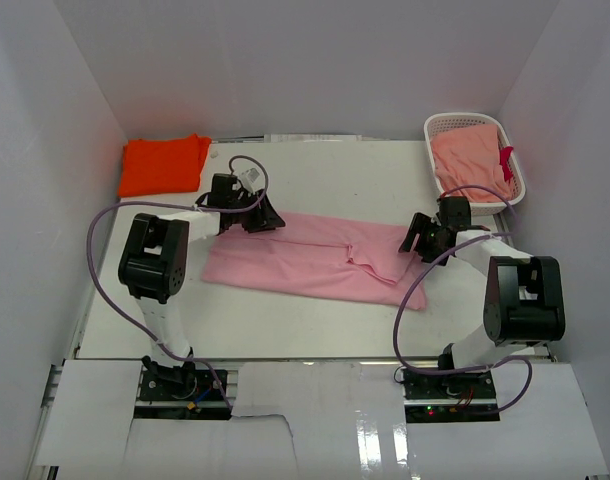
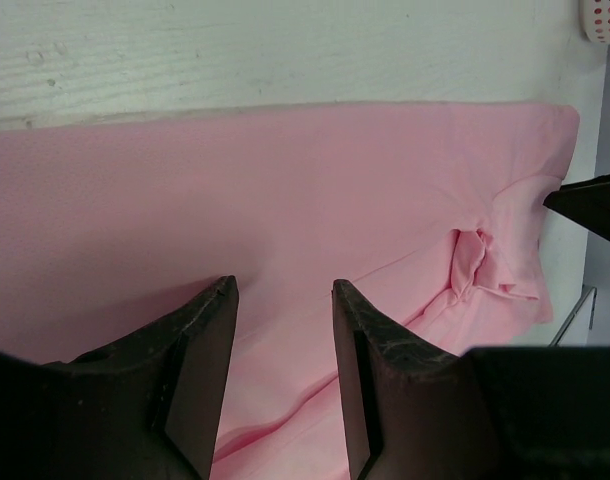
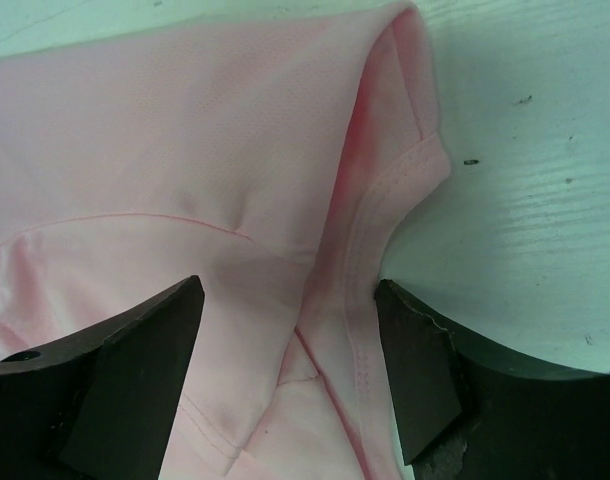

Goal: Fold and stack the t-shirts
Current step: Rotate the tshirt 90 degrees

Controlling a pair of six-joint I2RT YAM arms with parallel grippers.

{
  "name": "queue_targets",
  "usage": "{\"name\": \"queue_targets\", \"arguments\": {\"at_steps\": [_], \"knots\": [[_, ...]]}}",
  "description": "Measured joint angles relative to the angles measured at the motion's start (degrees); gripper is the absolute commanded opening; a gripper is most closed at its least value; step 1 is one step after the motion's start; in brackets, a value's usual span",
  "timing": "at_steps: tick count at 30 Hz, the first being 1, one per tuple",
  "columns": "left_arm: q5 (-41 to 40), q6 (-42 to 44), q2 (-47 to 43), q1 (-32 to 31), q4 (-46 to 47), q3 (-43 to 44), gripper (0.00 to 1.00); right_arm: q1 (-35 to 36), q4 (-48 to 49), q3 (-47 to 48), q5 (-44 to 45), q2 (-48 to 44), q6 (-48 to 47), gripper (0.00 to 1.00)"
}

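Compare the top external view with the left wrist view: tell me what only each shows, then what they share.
Only top external: the folded orange t-shirt at the far left corner, and the salmon cloth lying in the basket.
Only left wrist: the gap between the fingers of the left gripper, which stands open just over the cloth.
Both: the pink t-shirt partly folded into a long strip, and the basket, though the wrist view catches only a corner of it.
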Motion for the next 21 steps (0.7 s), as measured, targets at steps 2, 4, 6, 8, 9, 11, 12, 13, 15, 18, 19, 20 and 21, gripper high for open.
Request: {"name": "queue_targets", "arguments": {"at_steps": [2,4,6,8,9,11,12,13,15,18,19,20,21], "knots": [[-0.2,0.0,0.0,0.2,1.0,-0.4,0.53,-0.1,0.5,0.1,-0.1,0.4,0.0,0.75],[-0.6,0.0,0.0,0.4,1.4,-1.0,0.53,-0.1,1.0,0.3,-0.1,0.7,0.1,0.75],[-1.2,0.0,0.0,0.6,1.6,-1.8,0.53,-0.1,1.3,0.3,-0.1,0.7,0.1,0.75],[-1.7,0.0,-0.1,0.8,1.9,-2.6,0.53,-0.1,1.4,0.3,-0.1,0.7,0.1,0.75],[-2.1,0.0,-0.1,1.0,2.0,-3.0,0.53,-0.1,1.4,0.3,0.0,0.7,0.1,0.75],[-2.3,0.0,-0.3,1.2,2.6,-3.4,0.53,-0.1,1.3,0.3,0.0,0.4,0.0,0.74],[-2.5,-0.1,-0.4,1.2,2.7,-3.5,0.53,-0.1,1.3,0.3,0.0,0.2,0.0,0.73],[-2.8,-0.1,-0.4,1.3,2.9,-3.6,0.53,-0.1,1.3,0.3,0.0,-0.1,0.0,0.71],[-2.9,-0.2,-0.4,1.5,3.3,-3.8,0.53,-0.1,1.3,0.3,0.0,-0.5,-0.1,0.68],[-2.9,-0.7,-0.5,1.9,4.7,-4.6,0.53,-0.1,1.3,0.3,0.1,-0.2,-0.3,0.58],[-2.9,-0.9,-0.5,1.9,5.3,-4.9,0.53,-0.1,1.4,0.3,0.1,0.0,-0.3,0.54],[-2.9,-1.1,-0.6,2.0,5.7,-5.3,0.53,-0.1,1.4,0.3,0.1,0.4,-0.4,0.52],[-2.9,-1.2,-0.7,2.1,6.0,-5.6,0.53,-0.1,1.4,0.3,0.1,0.8,-0.3,0.52]]}}
